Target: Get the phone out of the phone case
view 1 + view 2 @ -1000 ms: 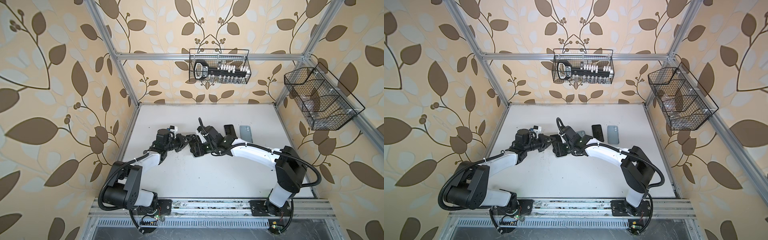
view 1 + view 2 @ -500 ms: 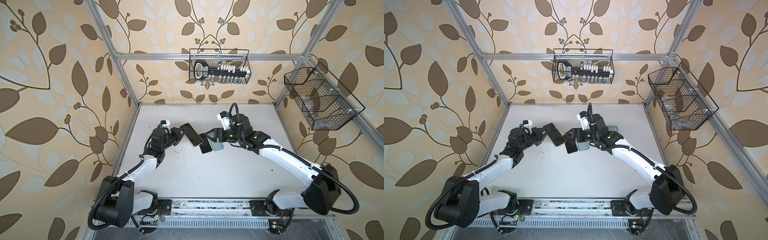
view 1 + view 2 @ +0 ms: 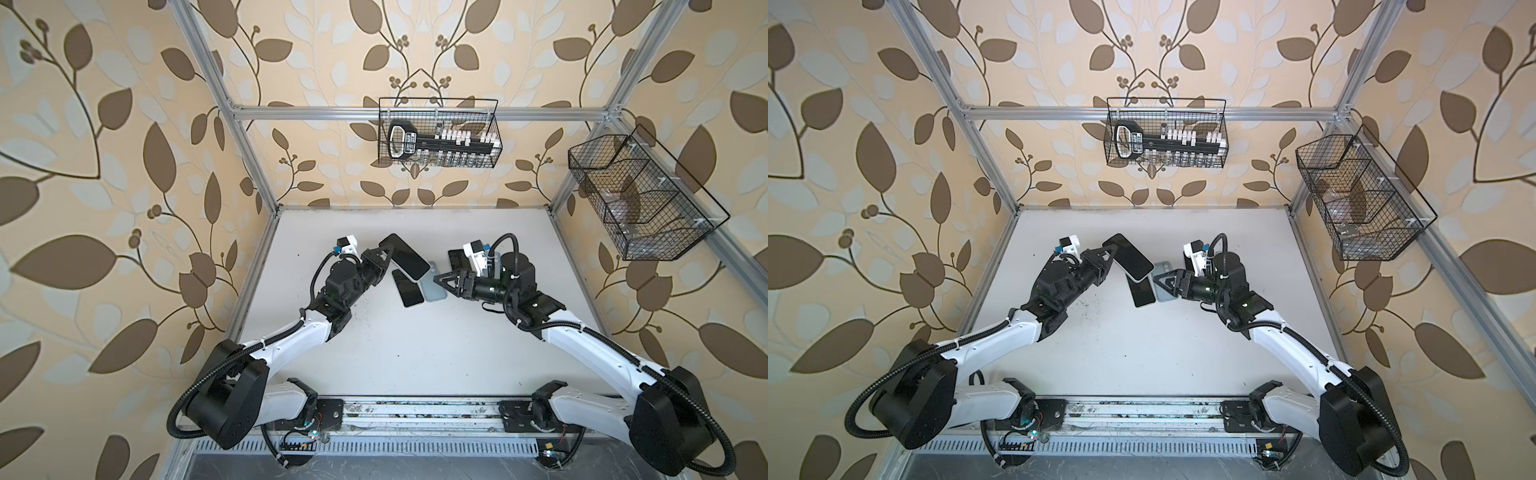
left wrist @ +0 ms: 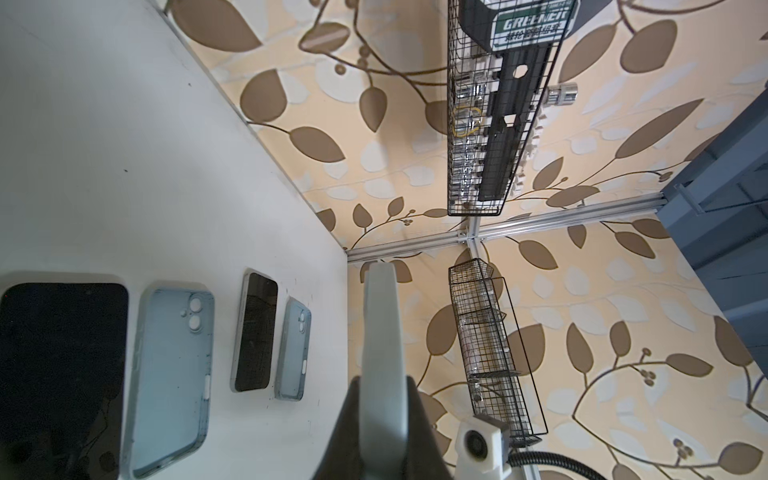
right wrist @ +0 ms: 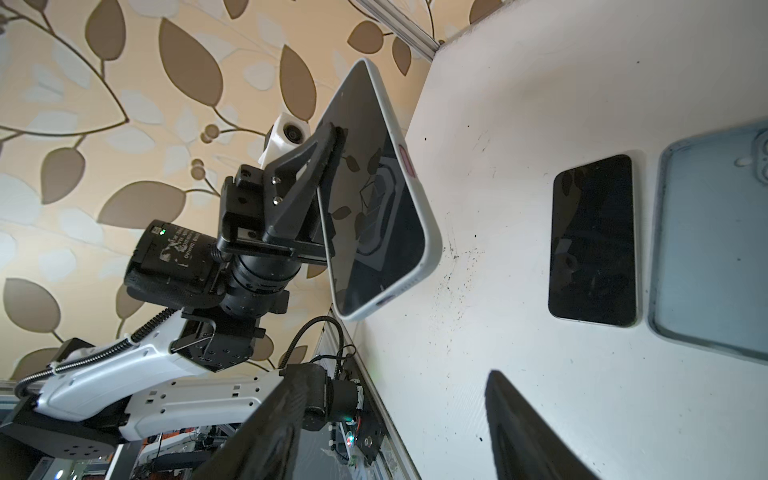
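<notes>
Left gripper [image 3: 380,257] pinched the phone [image 5: 374,208] across screen and back, tilted in the air over the table [image 3: 415,353], left of centre. We judged it not yet out of its pale case [image 5: 433,249]. Right of it a bare phone [image 3: 409,291] and an empty case [image 3: 432,287] lay side by side. Right gripper [image 3: 441,282] hovered beyond, jaws spread, empty; next it would need to catch a case edge and peel.

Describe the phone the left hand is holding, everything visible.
The phone has a dark, glossy screen, switched off and reflecting the leafy wall. A pale, rubbery-looking case wraps its rim, with a reddish button on one long side. It is tilted and lifted clear of the table. The left hand is shut on one long edge; nothing else touches it.
</notes>
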You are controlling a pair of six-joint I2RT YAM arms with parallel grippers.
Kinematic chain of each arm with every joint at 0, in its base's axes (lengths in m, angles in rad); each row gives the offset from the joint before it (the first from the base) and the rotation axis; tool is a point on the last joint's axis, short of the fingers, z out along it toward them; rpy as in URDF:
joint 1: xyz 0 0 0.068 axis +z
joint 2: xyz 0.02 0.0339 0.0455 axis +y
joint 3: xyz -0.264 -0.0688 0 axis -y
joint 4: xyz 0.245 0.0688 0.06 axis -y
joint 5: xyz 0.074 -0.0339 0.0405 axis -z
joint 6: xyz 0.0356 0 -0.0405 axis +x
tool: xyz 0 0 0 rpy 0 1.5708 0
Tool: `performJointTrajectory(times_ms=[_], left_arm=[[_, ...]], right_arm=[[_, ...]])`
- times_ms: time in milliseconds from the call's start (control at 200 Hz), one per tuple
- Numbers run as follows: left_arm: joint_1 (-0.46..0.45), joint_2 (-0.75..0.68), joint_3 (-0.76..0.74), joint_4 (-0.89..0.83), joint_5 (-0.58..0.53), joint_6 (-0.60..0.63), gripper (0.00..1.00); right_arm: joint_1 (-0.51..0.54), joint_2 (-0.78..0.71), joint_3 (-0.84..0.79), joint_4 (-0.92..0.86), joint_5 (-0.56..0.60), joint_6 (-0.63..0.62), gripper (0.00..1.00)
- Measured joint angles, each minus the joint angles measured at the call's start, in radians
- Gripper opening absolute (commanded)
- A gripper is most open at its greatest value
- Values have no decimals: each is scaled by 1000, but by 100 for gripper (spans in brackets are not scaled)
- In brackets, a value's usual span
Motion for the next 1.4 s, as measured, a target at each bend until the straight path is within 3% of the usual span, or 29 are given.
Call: performJointTrajectory(times_ms=[400,970,1400], left_arm=[[-82,85,47,90,-80,0,0],[-95,105,47,122,-105,-17,0],[-96,124,47,163,-105,-41,0]], right_arm=[[113,35,-66,341,60,192,58],[135,96,-101,444,188,279,59],[144,195,-101,580,187,319,38]])
